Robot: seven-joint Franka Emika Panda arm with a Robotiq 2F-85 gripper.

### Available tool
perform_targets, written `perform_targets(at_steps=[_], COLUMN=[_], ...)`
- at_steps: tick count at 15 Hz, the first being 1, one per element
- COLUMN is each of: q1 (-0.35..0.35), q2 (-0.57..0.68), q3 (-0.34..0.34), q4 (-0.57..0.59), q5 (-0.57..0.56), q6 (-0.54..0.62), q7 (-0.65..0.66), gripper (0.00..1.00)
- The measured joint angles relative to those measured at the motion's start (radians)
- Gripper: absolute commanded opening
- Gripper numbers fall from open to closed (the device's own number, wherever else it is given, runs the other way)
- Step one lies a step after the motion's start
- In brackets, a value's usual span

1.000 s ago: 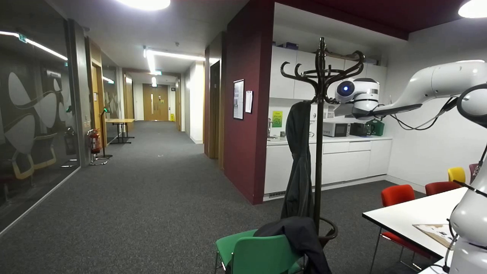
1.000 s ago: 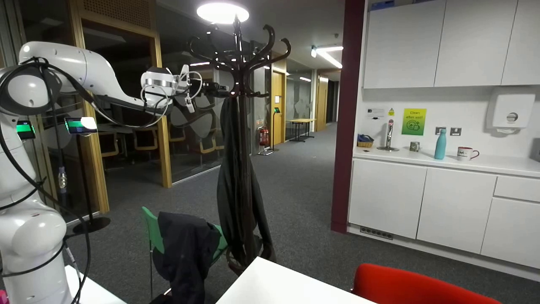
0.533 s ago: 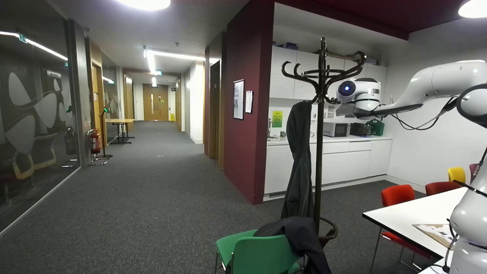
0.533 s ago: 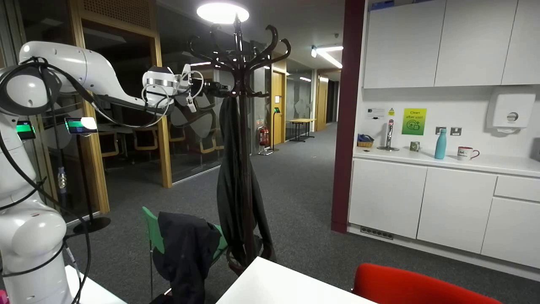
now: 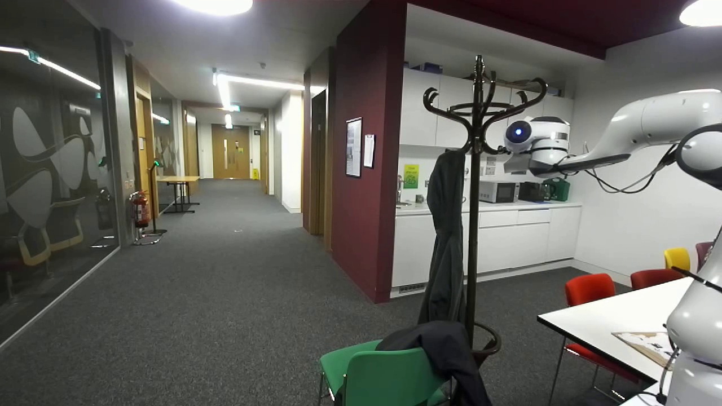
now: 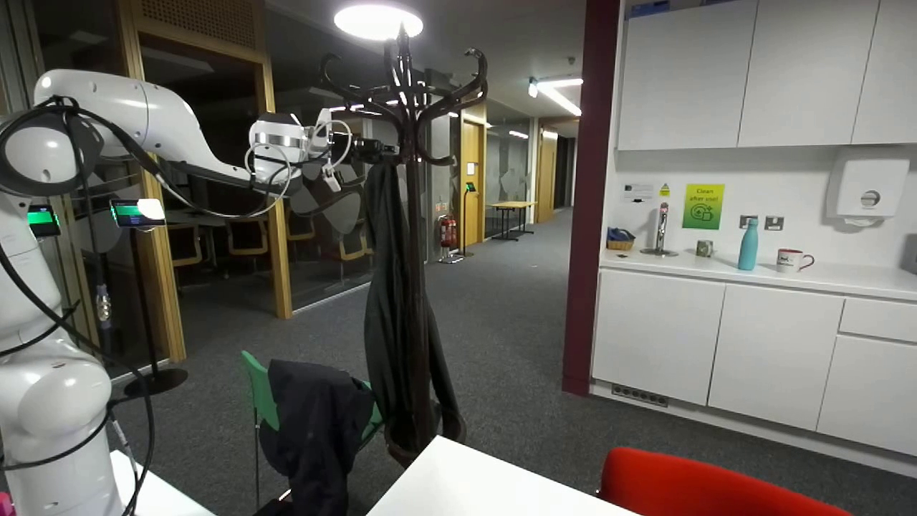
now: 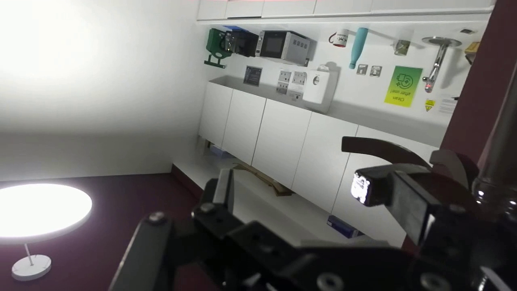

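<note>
Wrist view: gripper [image 7: 317, 192] spread, jaws wide apart; hooks [image 7: 381, 148] sit just beside its right-of-frame finger [image 7: 408, 202], contact unclear. Coat stand [image 5: 474, 225] upright right of centre in an exterior view, hung with dark coat [image 5: 445, 225]. Obstructions: green chair [image 5: 389, 378], draped with jacket [image 5: 445, 344], partly masks the stand, lower centre; white table [image 5: 598, 316] and red chair [image 5: 589, 288], lower right. Microwave [image 7: 282, 46] and blue bottle [image 7: 358, 46]: wrist view, upper frame.

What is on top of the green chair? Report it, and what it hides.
A dark jacket is draped over the backrest of the green chair in both exterior views. Part of the seat shows; whatever the jacket covers cannot be seen.
</note>
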Motion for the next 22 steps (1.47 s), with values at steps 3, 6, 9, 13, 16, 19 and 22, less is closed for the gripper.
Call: perform_targets(at_steps=[3, 6, 9, 13, 16, 19, 22], q1=[-0.010, -0.024, -0.023, -0.011, 0.013, 0.041, 0.063], q2=[-0.001, -0.001, -0.006, -0.036, -0.065, -0.081, -0.079], q3=[-0.014, -0.024, -0.025, 0.005, 0.041, 0.076, 0.101], q4=[-0.004, -0.008, -0.008, -0.008, -0.009, -0.008, -0.007], q5=[0.000, 0.000, 0.000, 0.000, -0.001, -0.001, -0.001], q6=[0.000, -0.001, -0.001, 0.000, 0.002, 0.010, 0.023], q7=[0.000, 0.000, 0.000, 0.001, 0.001, 0.001, 0.001], gripper=[1.00, 1.00, 1.00, 1.00, 1.00, 1.00, 1.00])
